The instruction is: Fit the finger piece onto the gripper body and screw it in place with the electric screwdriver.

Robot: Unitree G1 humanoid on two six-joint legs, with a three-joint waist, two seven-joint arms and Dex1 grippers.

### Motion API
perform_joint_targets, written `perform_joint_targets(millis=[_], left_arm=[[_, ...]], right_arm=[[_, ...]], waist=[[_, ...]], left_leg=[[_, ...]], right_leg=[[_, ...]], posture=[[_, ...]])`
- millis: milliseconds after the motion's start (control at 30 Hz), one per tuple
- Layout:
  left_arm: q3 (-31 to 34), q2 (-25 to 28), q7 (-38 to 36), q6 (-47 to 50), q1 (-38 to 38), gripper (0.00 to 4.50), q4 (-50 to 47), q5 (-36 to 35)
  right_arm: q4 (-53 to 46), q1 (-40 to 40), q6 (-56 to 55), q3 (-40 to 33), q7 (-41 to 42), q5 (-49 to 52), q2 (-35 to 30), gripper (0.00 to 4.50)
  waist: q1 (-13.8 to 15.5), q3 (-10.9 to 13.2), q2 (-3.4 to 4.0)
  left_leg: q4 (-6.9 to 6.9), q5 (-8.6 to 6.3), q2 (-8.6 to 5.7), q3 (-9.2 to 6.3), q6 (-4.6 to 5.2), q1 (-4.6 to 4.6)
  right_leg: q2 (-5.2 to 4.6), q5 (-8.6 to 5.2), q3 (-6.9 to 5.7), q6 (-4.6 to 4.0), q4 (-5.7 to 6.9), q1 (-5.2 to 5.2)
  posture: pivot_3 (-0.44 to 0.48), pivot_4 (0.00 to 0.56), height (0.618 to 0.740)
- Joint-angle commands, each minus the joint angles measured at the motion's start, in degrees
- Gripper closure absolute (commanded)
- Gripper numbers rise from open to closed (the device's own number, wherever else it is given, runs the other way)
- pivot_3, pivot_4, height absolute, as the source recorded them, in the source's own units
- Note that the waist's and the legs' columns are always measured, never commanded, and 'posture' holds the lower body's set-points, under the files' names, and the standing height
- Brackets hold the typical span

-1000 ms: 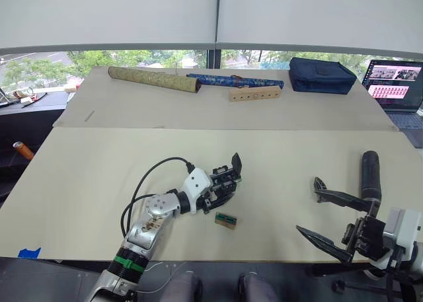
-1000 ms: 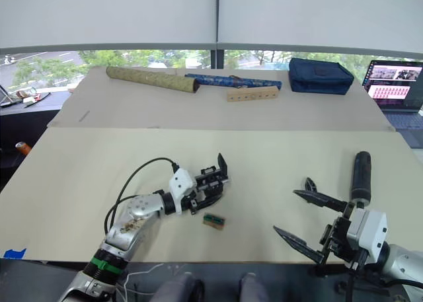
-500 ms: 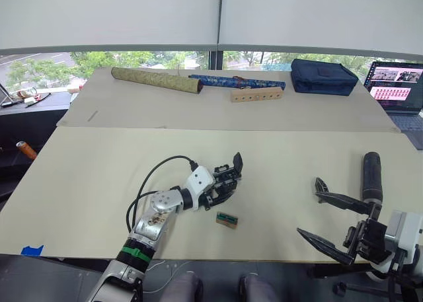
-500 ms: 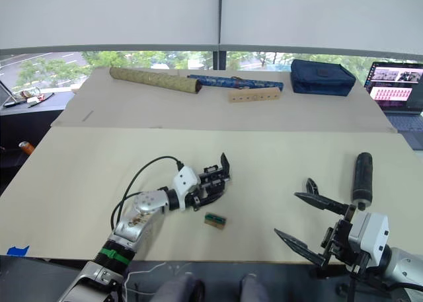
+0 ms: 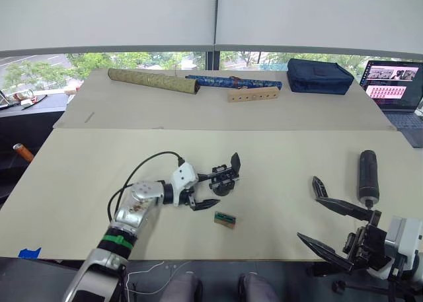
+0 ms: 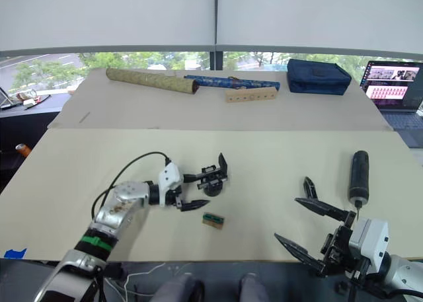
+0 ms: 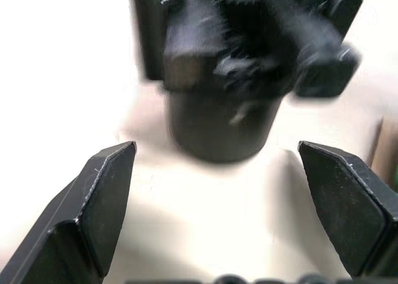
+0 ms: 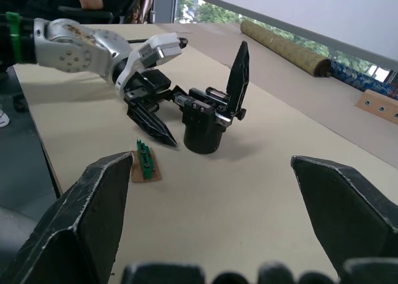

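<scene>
The left gripper [image 5: 206, 190] has its fingers spread wide and nothing held. The gripper body [image 5: 225, 176] sits on the table [image 5: 86, 176] right at the fingertips, standing on its round base with its pointed finger sticking up. In the left wrist view the base sits in the open gap between both fingers, with a bit of table showing on either side, so no contact that I can see.

The small tan-and-green block [image 5: 225, 219] lies just beside the nearer fingertip, on the robot's side of the gripper body.

The right gripper [image 5: 328, 226] is well apart from all that, also spread wide and empty. The electric screwdriver [image 5: 367, 176] lies flat just beyond the base of its far finger, not touching it.
</scene>
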Motion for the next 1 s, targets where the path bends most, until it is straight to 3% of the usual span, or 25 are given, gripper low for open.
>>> perform_joint_targets(millis=[33,200,500,633,700,833,1000], left_arm=[[0.27,-1.51,-5.57,-5.42,-5.4,0.08,7.91,-0.27],[-1.13,-4.31,-14.13,-15.01,-12.11,0.08,20.94,2.01],[0.7,-9.28,-13.38,-23.17,-19.68,0.08,35.31,5.07],[3.35,-10.25,-11.76,-23.02,-19.82,1.38,36.47,4.05],[3.35,-9.85,-12.45,-21.67,-18.55,2.22,35.16,4.43],[5.64,-9.91,-8.51,-15.84,-13.92,2.2,25.67,2.51],[6.25,-9.79,3.37,-7.42,-3.03,2.2,3.26,3.68]], right_arm=[[-1.02,0.03,-2.11,-1.15,0.67,0.14,0.28,0.0],[-0.08,-0.73,-2.51,-0.84,1.36,-0.26,0.29,0.0],[0.23,0.22,-3.44,-1.94,1.82,-0.57,0.41,0.0],[0.01,0.84,-3.73,-2.02,1.58,-0.84,0.62,0.0],[0.01,0.79,-3.74,-2.0,1.28,-0.99,0.73,0.0],[0.52,0.41,-4.3,-0.78,1.0,-1.9,1.35,0.0],[1.9,-1.45,-4.85,1.43,1.03,-2.96,2.18,0.0]], waist=[[0.13,0.0,-0.01],[-0.08,0.01,-0.02],[-0.1,0.04,-0.07],[-0.12,0.04,-0.07],[-0.07,0.05,-0.08],[-0.26,0.04,-0.07],[-0.28,0.04,-0.06]], left_leg=[[0.03,0.0,-0.02,0.0,0.02,-0.04],[0.47,-0.13,-0.09,0.02,0.23,-0.23],[0.61,-0.22,-0.09,0.09,0.38,-0.28],[0.61,-0.22,-0.08,0.09,0.38,-0.28],[0.63,-0.22,-0.09,0.08,0.38,-0.3],[0.63,-0.22,-0.06,0.09,0.38,-0.28],[0.58,-0.23,0.0,0.09,0.36,-0.28]], right_leg=[[0.01,0.0,-0.03,0.0,-0.02,-0.01],[0.09,0.0,-0.19,0.03,0.02,0.02],[0.07,0.02,-0.16,0.13,0.01,0.04],[0.07,0.02,-0.15,0.14,0.03,0.02],[0.07,0.02,-0.16,0.15,0.04,0.03],[0.07,0.02,-0.14,0.16,0.1,0.0],[0.04,0.02,0.01,0.16,0.15,-0.08]], posture=[[0.0,0.15,0.74],[0.0,0.15,0.74],[0.0,0.15,0.74],[0.0,0.15,0.74],[0.0,0.15,0.74],[0.0,0.15,0.74],[0.0,0.15,0.74]])
